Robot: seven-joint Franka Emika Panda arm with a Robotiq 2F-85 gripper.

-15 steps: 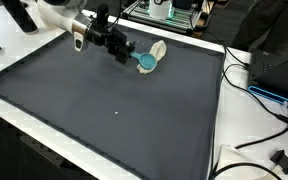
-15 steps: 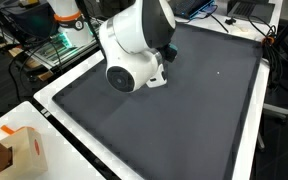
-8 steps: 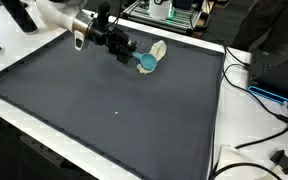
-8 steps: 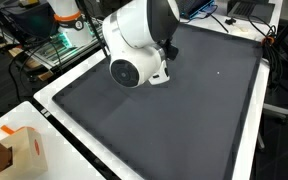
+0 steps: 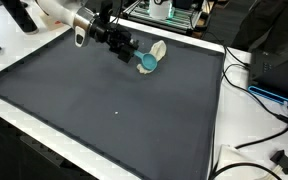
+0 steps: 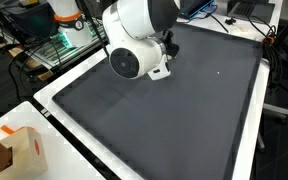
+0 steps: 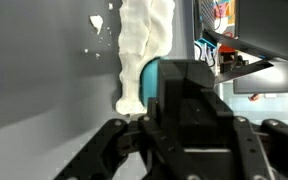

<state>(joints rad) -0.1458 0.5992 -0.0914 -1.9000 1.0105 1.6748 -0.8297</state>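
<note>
In an exterior view the hand (image 5: 130, 52) hangs over the far side of the dark-topped bench (image 5: 104, 110), just left of a white and a teal object (image 5: 150, 58). In an exterior view the arm (image 6: 136, 38) hides both. In the wrist view the white object lies on the bench close ahead of the hand, which holds the teal one, and I cannot tell whether the hand is wide or narrow.

Tool (image 5: 130, 50): too small in an exterior view to read its jaw spacing, and hidden behind the white arm joint (image 6: 134, 45) in an exterior view. Wrist view: the tool body covers part of the teal piece (image 7: 152, 80). The top edge cuts off the white object (image 7: 144, 40).
</note>
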